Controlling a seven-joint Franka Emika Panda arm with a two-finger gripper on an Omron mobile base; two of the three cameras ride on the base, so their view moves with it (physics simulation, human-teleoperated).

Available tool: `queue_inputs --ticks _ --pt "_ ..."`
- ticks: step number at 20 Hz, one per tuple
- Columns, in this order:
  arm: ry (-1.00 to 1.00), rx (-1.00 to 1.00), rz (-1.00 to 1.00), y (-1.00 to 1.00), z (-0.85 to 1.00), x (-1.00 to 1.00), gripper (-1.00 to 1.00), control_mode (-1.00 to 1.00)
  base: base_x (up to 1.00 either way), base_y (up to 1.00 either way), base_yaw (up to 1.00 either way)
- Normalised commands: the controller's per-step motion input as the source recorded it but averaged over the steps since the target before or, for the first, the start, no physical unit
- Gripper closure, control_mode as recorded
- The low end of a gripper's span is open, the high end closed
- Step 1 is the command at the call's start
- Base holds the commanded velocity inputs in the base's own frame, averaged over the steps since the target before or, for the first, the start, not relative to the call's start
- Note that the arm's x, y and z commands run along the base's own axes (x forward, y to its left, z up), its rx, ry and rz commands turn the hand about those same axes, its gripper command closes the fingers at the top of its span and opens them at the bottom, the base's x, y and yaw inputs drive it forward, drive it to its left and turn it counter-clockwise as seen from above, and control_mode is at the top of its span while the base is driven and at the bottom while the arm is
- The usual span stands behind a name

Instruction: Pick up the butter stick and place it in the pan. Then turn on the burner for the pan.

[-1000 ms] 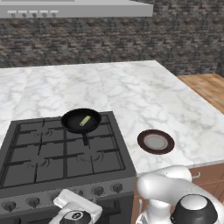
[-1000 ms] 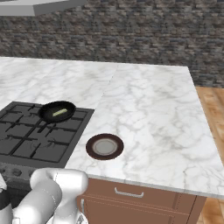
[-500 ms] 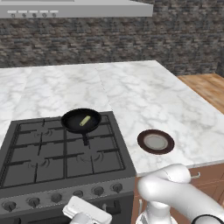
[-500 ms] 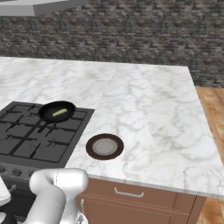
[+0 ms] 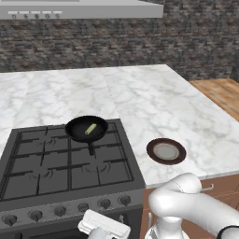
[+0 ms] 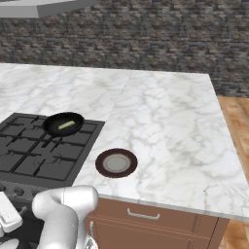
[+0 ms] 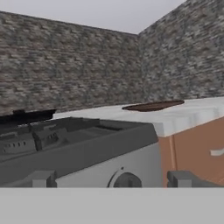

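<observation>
The black pan (image 5: 87,128) sits on the back right burner of the cooktop and hides that burner's ring. The pale yellow-green butter stick (image 5: 90,129) lies inside it, and the right base view shows the same butter stick (image 6: 66,125) in the pan (image 6: 63,123). My gripper (image 7: 111,179) is low in front of the stove, open, its fingertips (image 7: 41,178) wide apart and holding nothing. A round knob (image 7: 127,180) on the stove front stands just beyond the gap. The white hand (image 5: 103,227) hangs below the knob row.
A brown-rimmed plate (image 5: 166,151) with a grey centre rests on the marble counter (image 5: 154,102) right of the stove. Several knobs (image 5: 83,207) line the stove front. A wooden cabinet with a drawer handle (image 6: 143,214) is under the counter. A brick wall rises behind.
The hand has slid to the right along the stove front, below the knobs. Its jaws stayed open. Pan, butter stick and plate have not moved.
</observation>
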Motion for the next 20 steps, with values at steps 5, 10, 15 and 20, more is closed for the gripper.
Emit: queue_inputs --ticks 5,10,15,20 --pt "-0.02 -0.07 0.07 -0.02 -0.31 0.06 -1.00 -1.00 0.00 0.00 0.00" --pt "0.00 -0.10 0.00 -0.04 -0.31 0.03 -1.00 -1.00 0.00 0.00 0.00" --pt "-0.03 -0.04 0.01 0.00 -0.02 0.03 -1.00 -1.00 0.00 0.00 0.00" --pt "-0.08 -0.02 0.06 0.02 0.00 0.08 -1.00 -1.00 0.00 0.00 0.00"
